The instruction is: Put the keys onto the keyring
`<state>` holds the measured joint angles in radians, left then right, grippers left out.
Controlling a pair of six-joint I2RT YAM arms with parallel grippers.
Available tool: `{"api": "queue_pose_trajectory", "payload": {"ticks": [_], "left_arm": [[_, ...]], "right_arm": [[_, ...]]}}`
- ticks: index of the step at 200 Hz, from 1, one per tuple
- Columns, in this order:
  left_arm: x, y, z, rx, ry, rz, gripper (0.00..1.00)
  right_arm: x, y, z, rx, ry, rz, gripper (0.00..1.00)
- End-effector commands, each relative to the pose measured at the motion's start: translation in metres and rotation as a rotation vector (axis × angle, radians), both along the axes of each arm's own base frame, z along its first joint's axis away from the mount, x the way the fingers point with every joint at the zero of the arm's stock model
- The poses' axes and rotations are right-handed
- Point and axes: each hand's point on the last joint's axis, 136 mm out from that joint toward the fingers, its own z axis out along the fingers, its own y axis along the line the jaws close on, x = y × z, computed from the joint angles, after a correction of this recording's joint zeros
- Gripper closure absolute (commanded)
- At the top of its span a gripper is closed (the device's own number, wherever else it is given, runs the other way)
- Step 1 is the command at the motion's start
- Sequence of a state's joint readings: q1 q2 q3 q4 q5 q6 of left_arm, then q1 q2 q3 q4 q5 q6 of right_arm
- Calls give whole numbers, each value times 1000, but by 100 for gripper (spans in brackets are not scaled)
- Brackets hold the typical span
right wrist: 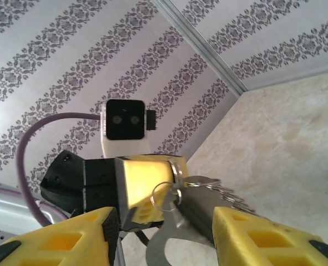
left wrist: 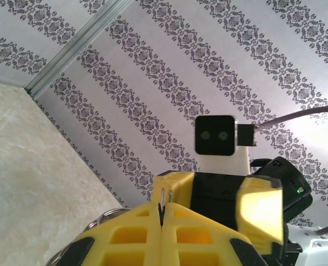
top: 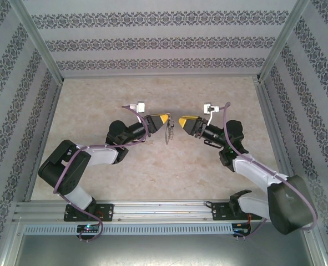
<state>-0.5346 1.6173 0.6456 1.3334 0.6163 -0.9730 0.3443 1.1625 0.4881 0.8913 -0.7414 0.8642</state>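
My left gripper (top: 164,119) (left wrist: 162,212) is shut on a thin wire ring of the keyring, whose two strands stick up from between the closed yellow fingers. The keyring (top: 168,134) hangs from it between the two arms, above the table. In the right wrist view the flat grey loop (right wrist: 172,246), a small split ring (right wrist: 169,194) and the chain links (right wrist: 222,190) dangle between my right gripper's (top: 181,120) (right wrist: 164,233) parted fingers. A dark oblong piece (right wrist: 200,209), possibly the key's head, hangs blurred against the rings. My right gripper is open.
The beige table (top: 152,172) is walled on three sides by patterned panels with aluminium rails (top: 39,47). Both arms' elbows are raised well above the table at left (top: 69,163) and right (top: 252,169). The two grippers face each other tip to tip.
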Motion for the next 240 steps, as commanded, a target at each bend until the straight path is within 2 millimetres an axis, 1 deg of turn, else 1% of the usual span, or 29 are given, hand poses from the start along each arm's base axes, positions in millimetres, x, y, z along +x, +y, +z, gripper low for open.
{"api": "queue_pose_trajectory", "payload": {"ticks": [1, 48, 63, 95, 123, 137, 150, 167, 179, 184, 224, 240], "left_arm": [[-2, 5, 29, -51, -112, 6, 100], [-2, 2, 29, -58, -97, -11, 100], [-2, 2, 28, -57, -93, -12, 100], [-2, 3, 28, -59, -93, -12, 100], [-2, 3, 29, -60, -96, -9, 100], [-2, 3, 30, -62, -95, -6, 100], [-2, 3, 30, -62, -95, -5, 100], [-2, 3, 32, -64, -100, -5, 100], [-1, 3, 33, -66, -100, -4, 100], [-1, 3, 33, -66, -102, -5, 100], [0, 3, 34, -67, -105, -4, 100], [0, 2, 34, -66, -106, -5, 100]], "right_arm": [[5, 3, 15, -14, -52, -4, 50], [13, 23, 14, -4, -65, 40, 50], [14, 29, 13, 0, -67, 56, 51], [13, 38, 9, -2, -61, 82, 58], [12, 41, 5, -5, -55, 91, 67], [12, 41, 3, -7, -49, 92, 69], [11, 41, 0, -10, -42, 95, 73], [8, 40, -5, -18, -35, 98, 71], [6, 38, -10, -26, -26, 91, 63], [5, 38, -12, -29, -24, 89, 62], [0, 34, -23, -47, -10, 80, 62], [0, 34, -27, -51, -4, 81, 64]]}}
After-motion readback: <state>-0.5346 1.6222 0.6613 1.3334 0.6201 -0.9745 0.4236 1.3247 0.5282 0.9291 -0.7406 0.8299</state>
